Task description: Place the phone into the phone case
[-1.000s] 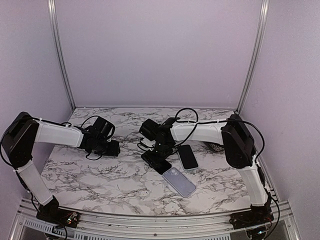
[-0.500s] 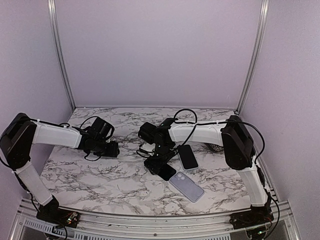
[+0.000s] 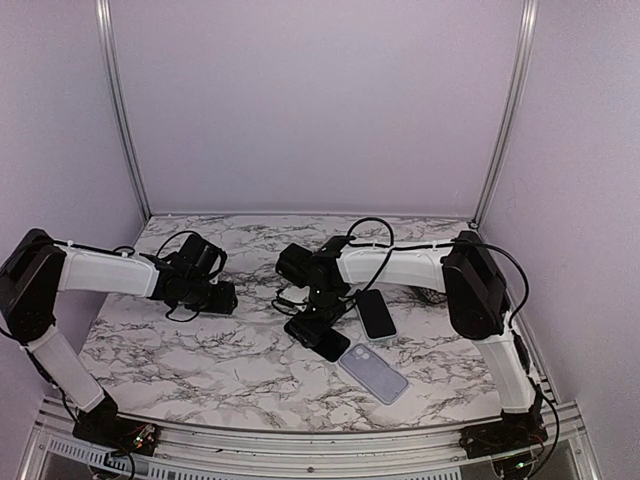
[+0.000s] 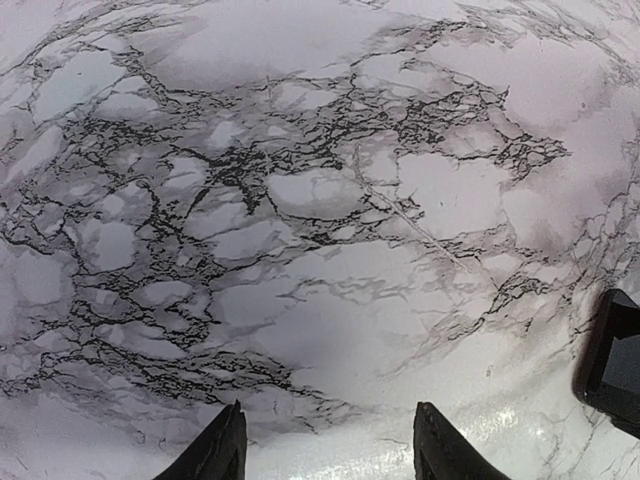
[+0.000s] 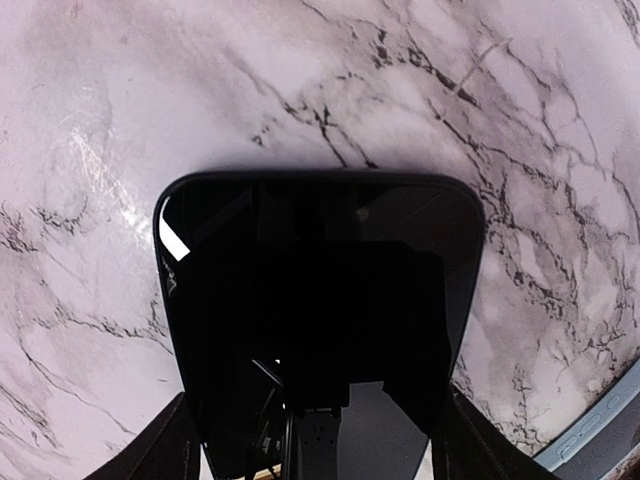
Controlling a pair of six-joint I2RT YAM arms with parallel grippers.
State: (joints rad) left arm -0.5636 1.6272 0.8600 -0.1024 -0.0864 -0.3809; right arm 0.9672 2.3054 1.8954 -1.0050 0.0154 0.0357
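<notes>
R gripper point(image 3: 316, 326) at table centre, arm reached in from the R side. Fingers point(image 5: 165, 445) clamped against both long edges of the phone point(image 5: 320, 320). It's black, glossy, screen up, and reflects the wrist cam. Can't tell if the phone rests on the marble or sits just above it.

Phone case point(image 3: 373, 372): pale lavender, flat on the table point(image 3: 200, 350), nearer the front edge than the phone and to its right. In the top view its far-left corner looks almost against the phone's near end. The R wrist view shows a strip of marble between them (so close but apart). A corner of the case shows at the lower R of that view.

Second dark phone point(image 3: 376, 313) lies flat just R of the R gripper and beyond the case. Not touching the case.

L gripper point(image 3: 222, 297) is low over the left-centre marble, well apart from the phone and case. Its fingers point(image 4: 225, 455) are spread with only bare marble between them, gripping nothing. Dark object point(image 4: 612, 360) at the R edge of the L wrist view, cut off by the frame, can't ID.
</notes>
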